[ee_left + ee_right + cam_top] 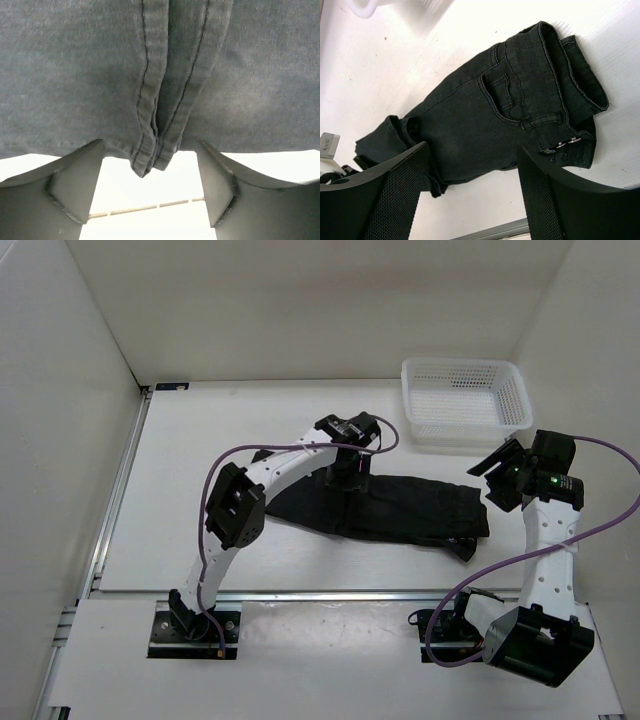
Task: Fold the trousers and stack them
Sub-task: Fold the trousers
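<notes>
Where left fingers gape | trousers seam sits between them

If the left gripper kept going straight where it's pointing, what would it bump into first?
The trousers. The left gripper points down at them, and its wrist camera shows a stitched seam fold right ahead, between its open fingers. It looks very close, though the exact gap is hard to judge.

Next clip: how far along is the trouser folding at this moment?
Done: the trousers lie as one long strip, apparently doubled leg on leg. In hand: nothing gripped; the left gripper hangs open over a raised seam, the right gripper open, off the cloth. Left: fold the strip crosswise and stack it.
</notes>
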Tool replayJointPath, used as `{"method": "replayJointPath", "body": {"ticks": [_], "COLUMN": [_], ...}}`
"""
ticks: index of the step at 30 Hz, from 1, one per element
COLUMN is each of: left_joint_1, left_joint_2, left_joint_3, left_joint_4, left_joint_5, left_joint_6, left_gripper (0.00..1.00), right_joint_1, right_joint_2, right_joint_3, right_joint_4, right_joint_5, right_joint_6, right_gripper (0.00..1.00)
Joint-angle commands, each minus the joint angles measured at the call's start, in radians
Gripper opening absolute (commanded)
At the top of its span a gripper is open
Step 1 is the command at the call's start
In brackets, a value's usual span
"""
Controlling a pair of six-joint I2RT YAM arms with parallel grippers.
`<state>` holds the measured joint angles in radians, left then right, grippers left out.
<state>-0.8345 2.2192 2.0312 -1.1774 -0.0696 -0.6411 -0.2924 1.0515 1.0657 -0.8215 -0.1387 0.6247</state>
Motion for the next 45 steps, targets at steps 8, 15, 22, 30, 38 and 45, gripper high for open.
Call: {"method": "replayJointPath", "body": {"ticks": [8,15,22,30,38,45], "left_joint_1": [0.27,0.623,0.666,0.675,0.718,0.784], "left_joint_2": [-0.341,-0.406,-0.233,-0.199,-0.318,-0.507], "left_joint_3": [-0.128,-0.476,-0.499,-0.569,-0.557,-0.415], "left_joint_4": [-0.056,0.159,0.223,0.254,0.22,0.093], "left_joint_5": [-0.098,0.068,0.169,0.186,0.052,-0.059], "left_joint_6": [0.118,0.204,0.231,0.242,0.201,0.182], "left_gripper": [0.57,0.83,0.84,0.64,0.1,0.1], "right_joint_1": [0.004,0.013,0.013,0.013,0.022,0.128], "right_joint_2": [-0.008,-0.008,-0.008,-0.008,0.001,0.12], "right_joint_3": [-0.001,-0.01,-0.01,-0.01,-0.019,-0.033], "right_joint_4": [-0.007,0.004,0.004,0.004,0.022,0.045], "right_joint_5": [-0.012,-0.021,-0.03,-0.03,-0.071,-0.119], "right_joint_6": [-0.023,-0.014,-0.014,-0.014,-0.036,-0.106], "right_gripper": [0.75,0.75,0.75,0.75,0.75,0.56]}}
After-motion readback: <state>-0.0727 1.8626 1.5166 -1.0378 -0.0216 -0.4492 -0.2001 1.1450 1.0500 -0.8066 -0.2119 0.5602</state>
